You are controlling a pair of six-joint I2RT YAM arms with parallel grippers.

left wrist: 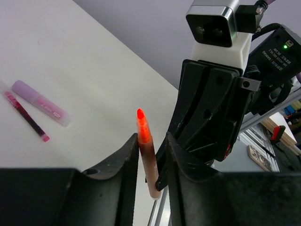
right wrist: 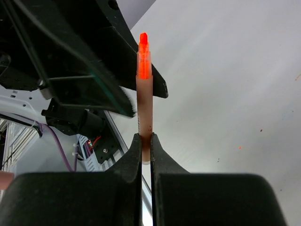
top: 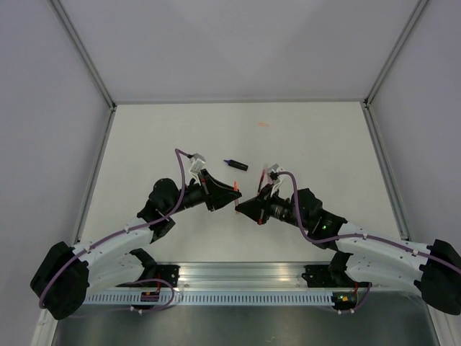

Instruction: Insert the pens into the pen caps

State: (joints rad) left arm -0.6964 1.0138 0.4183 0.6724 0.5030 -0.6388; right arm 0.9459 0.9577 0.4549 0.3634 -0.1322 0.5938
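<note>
The pink-red pen (top: pixel 236 196) has a pale pink barrel and an orange-red tip. It stands upright between both grippers above the table. My right gripper (right wrist: pixel 146 139) is shut on the pen's lower end (right wrist: pixel 144 94). My left gripper (left wrist: pixel 151 141) is open. Its fingers straddle the same pen (left wrist: pixel 146 150), which lies against one finger with a gap to the other. A thin dark pen (top: pixel 238 165) lies on the table beyond the grippers. In the left wrist view it (left wrist: pixel 26 117) lies beside a light purple cap (left wrist: pixel 40 102). I cannot make out the pink cap.
The right arm's wrist camera (left wrist: pixel 214 23) and black gripper body (left wrist: pixel 207 117) fill the right of the left wrist view. The left gripper body (right wrist: pixel 84 56) fills the upper left of the right wrist view. A metal rail (top: pixel 238 274) runs along the near table edge. Grey walls (top: pixel 238 43) enclose the table.
</note>
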